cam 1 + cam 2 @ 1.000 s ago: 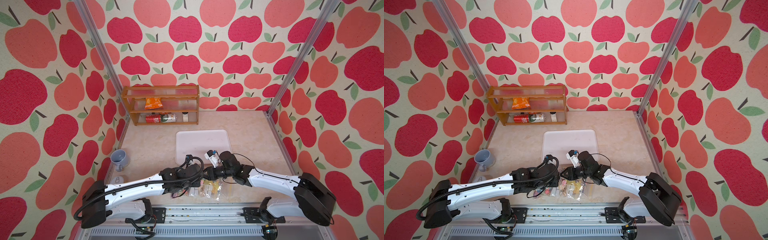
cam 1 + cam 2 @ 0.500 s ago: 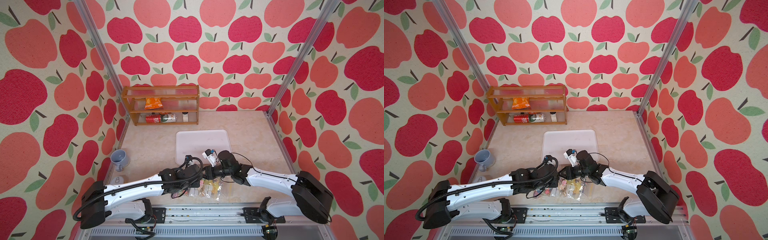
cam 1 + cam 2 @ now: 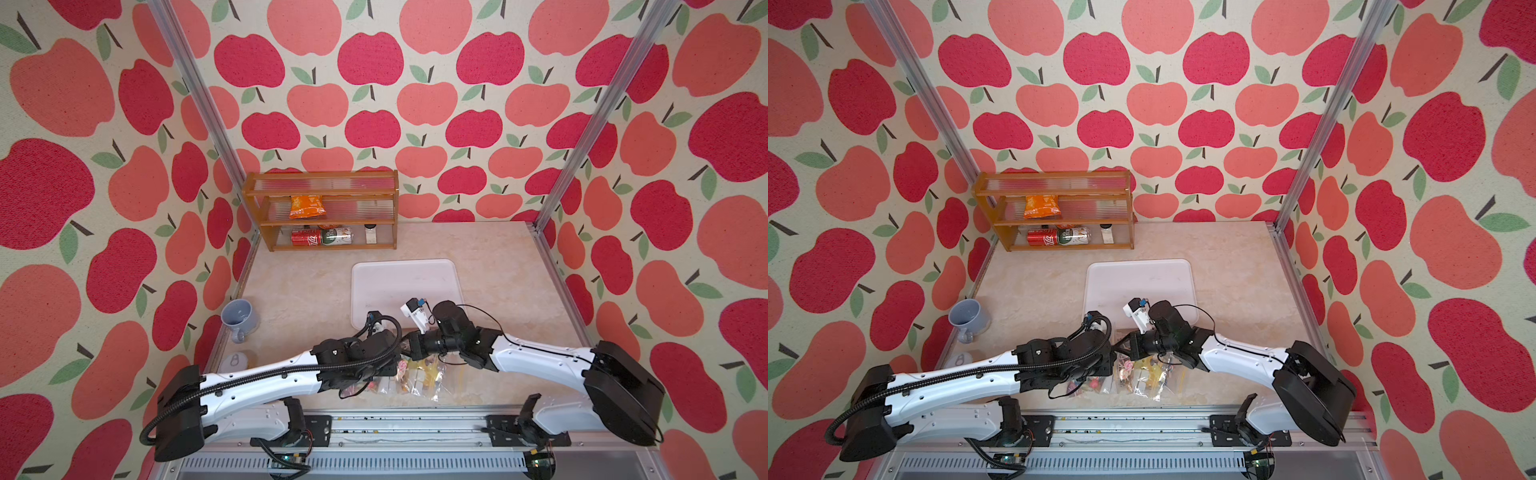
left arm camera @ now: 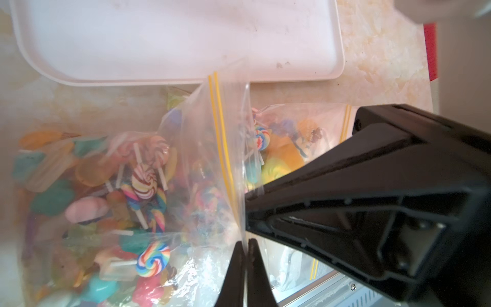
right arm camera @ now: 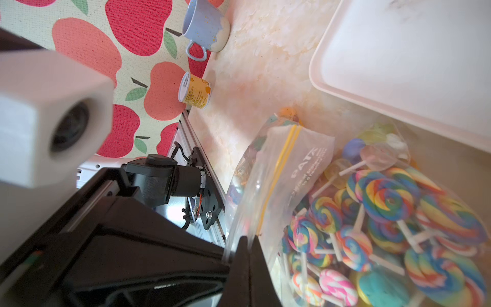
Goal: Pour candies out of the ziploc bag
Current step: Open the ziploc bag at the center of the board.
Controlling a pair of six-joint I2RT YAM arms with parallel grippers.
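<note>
Candies (image 4: 144,180) all sit inside ziploc bag (image 4: 212,148), just beside white tray (image 4: 186,40); left gripper (image 4: 245,247) and right gripper (image 5: 248,243) both pinch its mouth.

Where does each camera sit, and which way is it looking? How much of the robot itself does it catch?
Top views: high above the robot's base, looking down at left arm, right arm, ziploc bag, white tray.
Left wrist: on the left arm, looking along the left gripper, shut on the bag's mouth; right gripper alongside, candies beyond.
Right wrist: on the right arm, looking along the right gripper, also shut on the bag; left gripper and mug in view.
Shared: both wrist views show bag, candies, tray.
</note>
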